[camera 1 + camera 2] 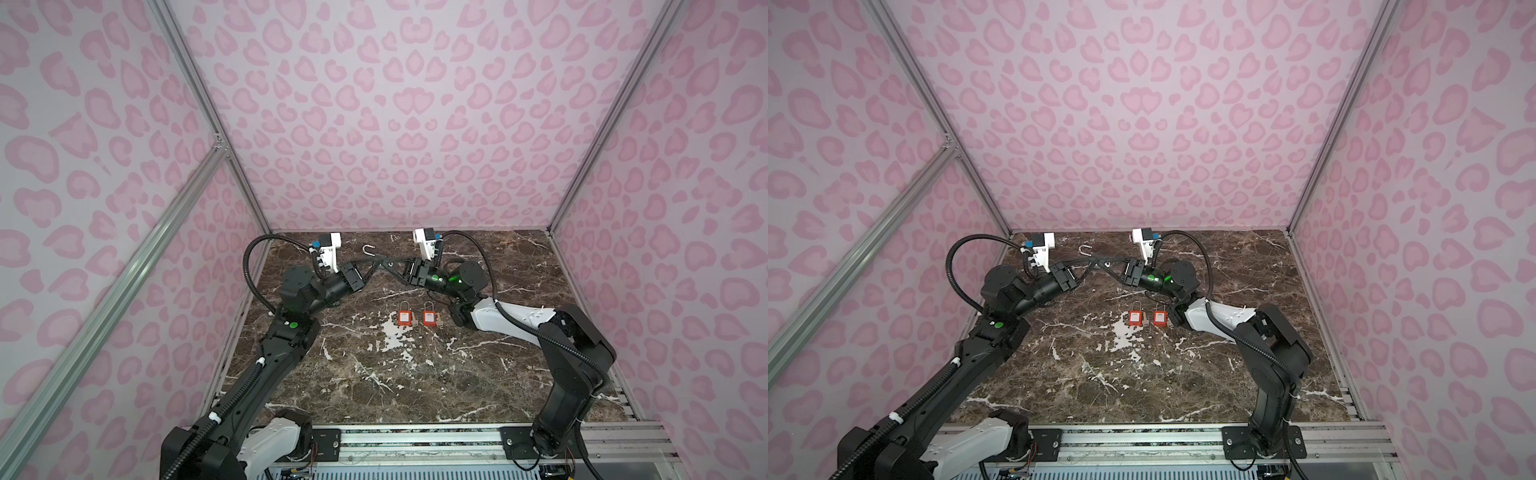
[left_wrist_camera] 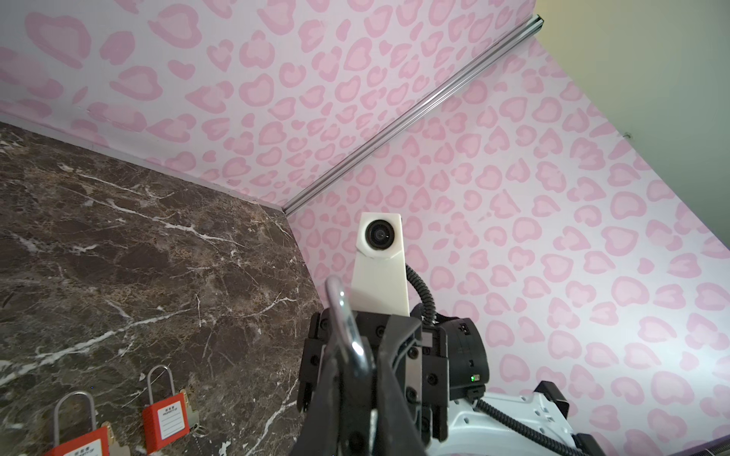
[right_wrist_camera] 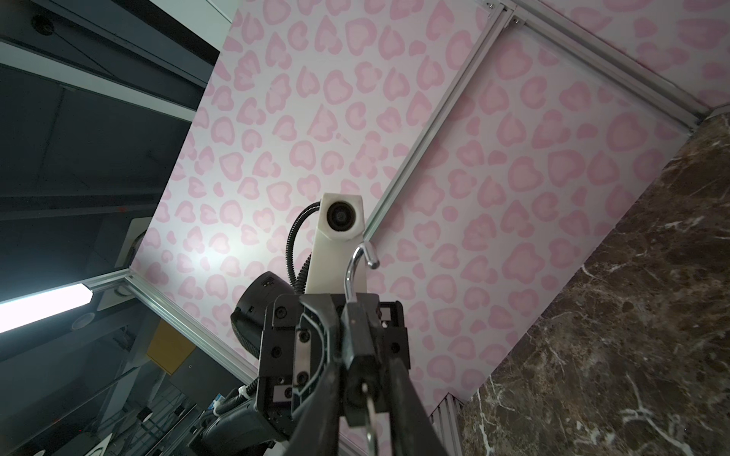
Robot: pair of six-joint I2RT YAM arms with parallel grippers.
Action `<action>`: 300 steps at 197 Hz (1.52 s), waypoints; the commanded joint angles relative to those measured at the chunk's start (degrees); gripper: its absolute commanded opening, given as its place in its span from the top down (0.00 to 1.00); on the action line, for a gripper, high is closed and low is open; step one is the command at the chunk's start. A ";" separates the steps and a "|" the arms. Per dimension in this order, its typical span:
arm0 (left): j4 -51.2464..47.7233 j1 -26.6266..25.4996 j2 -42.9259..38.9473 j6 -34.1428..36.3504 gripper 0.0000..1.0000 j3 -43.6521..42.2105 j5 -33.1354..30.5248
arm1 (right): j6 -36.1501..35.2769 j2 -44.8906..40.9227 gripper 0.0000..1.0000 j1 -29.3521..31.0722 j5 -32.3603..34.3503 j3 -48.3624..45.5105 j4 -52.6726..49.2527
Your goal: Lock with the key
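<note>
Chrome hooked shackle (image 3: pixel 349 276) tops a boxy black padlock (image 3: pixel 357 339).

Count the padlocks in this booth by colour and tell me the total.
Red padlocks: 2
Dark padlock, raised off the table with its shackle open: 1
Total: 3

Two orange padlocks (image 1: pixel 404 318) (image 1: pixel 429 318) lying on surface (image 1: pixel 415 386), brass key (image 2: pixel 192 410) showing beside each. One black padlock (image 3: pixel 357 347) hanging above, one key (image 3: pixel 370 418) sitting in it.
</note>
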 commanded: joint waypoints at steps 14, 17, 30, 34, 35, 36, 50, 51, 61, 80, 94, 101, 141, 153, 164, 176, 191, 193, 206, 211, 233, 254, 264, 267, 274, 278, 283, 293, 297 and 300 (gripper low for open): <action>2.24 0.03 -0.51 0.12 0.94 -0.39 0.03 | 0.74 0.48 0.88 0.08 -0.45 0.38 3.31; 2.27 0.02 -0.52 0.13 0.92 -0.42 0.02 | 0.72 0.36 0.88 0.13 -0.51 0.38 3.35; 2.11 0.03 -0.69 0.15 0.88 -0.52 -0.28 | 0.81 0.33 0.90 -0.05 -0.47 0.25 3.44; 1.95 -0.03 -0.76 0.28 0.86 -0.51 -0.37 | 0.83 0.26 0.90 -0.13 -0.46 0.19 3.49; 1.91 0.01 -0.77 0.29 0.86 -0.53 -0.39 | 0.84 0.25 0.90 -0.11 -0.45 0.16 3.51; 1.85 0.03 -0.78 0.25 0.85 -0.53 -0.40 | 0.85 0.25 0.90 -0.06 -0.49 0.15 3.52; 1.54 0.00 -0.87 0.59 0.81 -0.68 -0.59 | 1.12 0.20 0.91 -0.31 -0.47 -0.06 3.83; 1.53 0.03 -0.87 0.66 0.81 -0.65 -0.59 | 1.16 0.18 0.91 -0.33 -0.46 -0.09 3.85; 1.07 -0.01 -0.85 0.82 0.75 -0.65 -0.75 | 1.49 0.09 0.92 -0.55 -0.28 -0.36 4.21; 0.98 0.00 -0.78 0.92 0.67 -0.65 -0.85 | 1.74 -0.17 0.92 -1.01 -0.13 -0.82 4.67; 0.82 -0.01 -0.76 1.02 0.58 -0.70 -1.07 | 1.74 -0.38 0.92 -1.23 -0.18 -1.07 4.58; 0.69 0.04 -0.86 1.01 0.54 -0.74 -1.16 | 1.88 -0.41 0.92 -1.36 -0.31 -1.16 4.57; -1.49 0.90 -1.91 2.00 0.42 -0.32 -1.44 | 1.25 -1.58 0.93 -3.18 -0.91 -3.23 3.92; -2.96 1.31 -2.43 2.70 0.41 0.06 -1.36 | -0.33 -2.52 0.93 -4.09 -1.45 -4.21 1.30; -4.25 1.66 -2.92 3.38 0.41 0.42 -1.34 | -2.95 -3.95 0.94 -4.86 -1.81 -5.30 -2.56; -4.99 2.10 -3.38 3.66 0.41 0.48 -1.08 | -7.00 -5.83 0.93 -5.44 -2.42 -6.22 -7.44; -4.70 2.78 -3.68 3.21 0.40 0.17 -0.56 | -13.28 -8.46 0.94 -5.71 -3.28 -6.46 -16.02; -4.60 2.86 -3.68 3.12 0.40 0.17 -0.47 | -14.19 -8.81 0.94 -5.65 -3.42 -6.35 -17.29; -3.83 3.15 -3.47 2.57 0.39 0.13 0.46 | -19.79 -10.66 0.94 -5.65 -4.32 -5.81 -25.47; -3.69 3.19 -3.22 2.43 0.39 0.29 0.91 | -21.71 -11.21 0.94 -5.63 -4.81 -5.75 -28.10; -2.80 3.16 -1.81 2.06 0.39 1.29 3.10 | -28.46 -13.86 0.94 -5.58 -6.14 -5.68 -36.63; -2.35 3.14 -0.27 1.79 0.38 2.39 5.15 | -31.74 -15.25 0.94 -5.61 -7.51 -5.53 -41.11; -2.36 3.17 0.84 1.79 0.38 2.99 6.61 | -32.38 -15.55 0.94 -5.65 -8.07 -5.40 -41.79; -2.35 3.15 1.22 1.72 0.38 3.09 7.00 | -32.51 -15.59 0.94 -5.61 -8.17 -5.29 -41.91; -2.16 3.06 1.93 1.57 0.38 3.32 7.80 | -32.62 -15.71 0.94 -5.50 -8.42 -5.19 -41.91; -1.94 3.03 2.29 1.46 0.38 3.28 8.14 | -32.63 -15.63 0.94 -5.54 -8.51 -5.06 -41.96; -1.58 2.90 2.65 1.32 0.38 3.23 8.49 | -32.72 -15.53 0.94 -5.46 -8.51 -4.88 -41.98; -1.53 2.68 3.14 1.42 0.38 3.31 8.98 | -32.60 -15.27 0.94 -5.45 -8.81 -4.36 -41.91; -1.62 2.53 3.31 1.44 0.38 3.40 9.13 | -32.59 -15.08 0.94 -5.37 -8.80 -4.14 -41.89; -1.68 2.49 3.43 1.44 0.38 3.46 9.20 | -32.55 -15.02 0.94 -5.37 -8.80 -4.06 -41.91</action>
